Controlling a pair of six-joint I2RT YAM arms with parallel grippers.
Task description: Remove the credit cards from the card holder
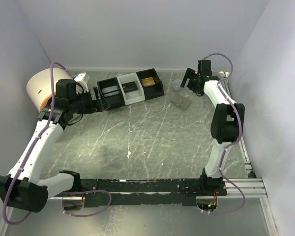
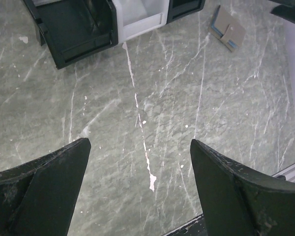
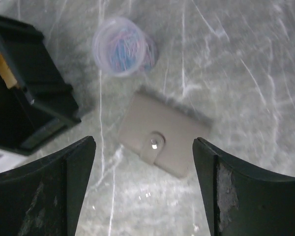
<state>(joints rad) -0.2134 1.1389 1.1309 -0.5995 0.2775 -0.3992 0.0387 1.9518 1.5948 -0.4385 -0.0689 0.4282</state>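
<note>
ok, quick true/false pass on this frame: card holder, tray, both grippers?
1. The small flat grey card holder lies snapped shut on the marbled grey-green table. True.
2. It sits inside the black-and-white three-compartment tray. False: it lies on the table, outside the tray.
3. The right gripper is shut on it. False: that gripper is open, and the holder lies ungripped below it.
4. A small clear plastic cup of coloured bits stands near the holder. True.
5. The left gripper is open and empty. True.
</note>
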